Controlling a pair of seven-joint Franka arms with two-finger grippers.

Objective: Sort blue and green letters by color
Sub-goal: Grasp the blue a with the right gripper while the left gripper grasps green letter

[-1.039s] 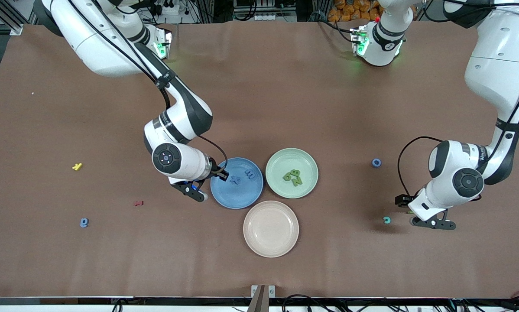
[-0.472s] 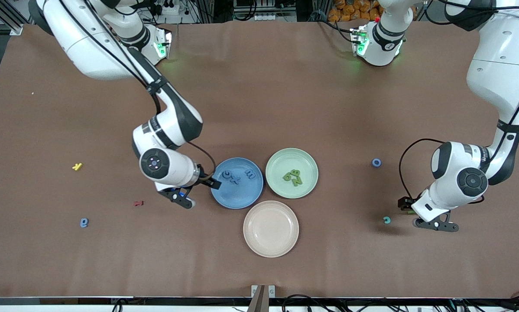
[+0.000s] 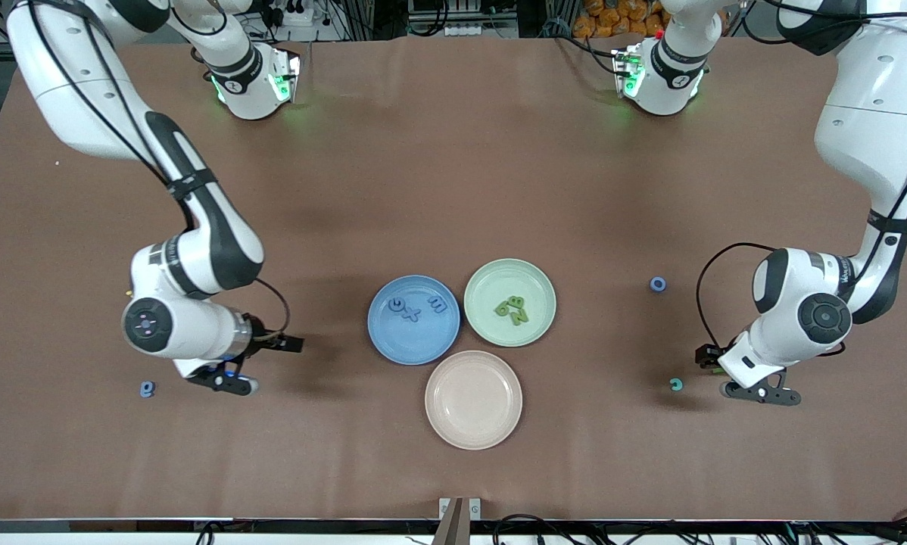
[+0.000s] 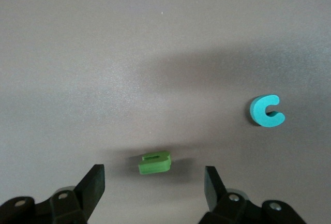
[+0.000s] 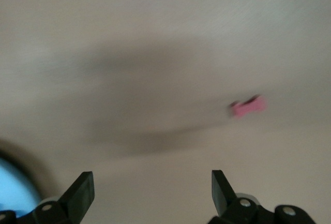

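Blue plate already carries three blue letters; the green plate beside it carries a small cluster of green letters. The pink plate, nearest the front camera, holds nothing. You still have loose pieces to collect: a blue ring-shaped letter and a teal "c" toward the left arm's end, and a blue letter toward the right arm's end.

Left gripper hangs low over a small green piece, jaws spread on either side of it, not yet touching; the teal "c" lies near it. Right gripper is over bare table near that loose blue letter, jaws wide apart and holding nothing; its wrist view shows a blurred pink-red piece.

Judgement: roughly half sorted; expect the green piece to be your next pick.
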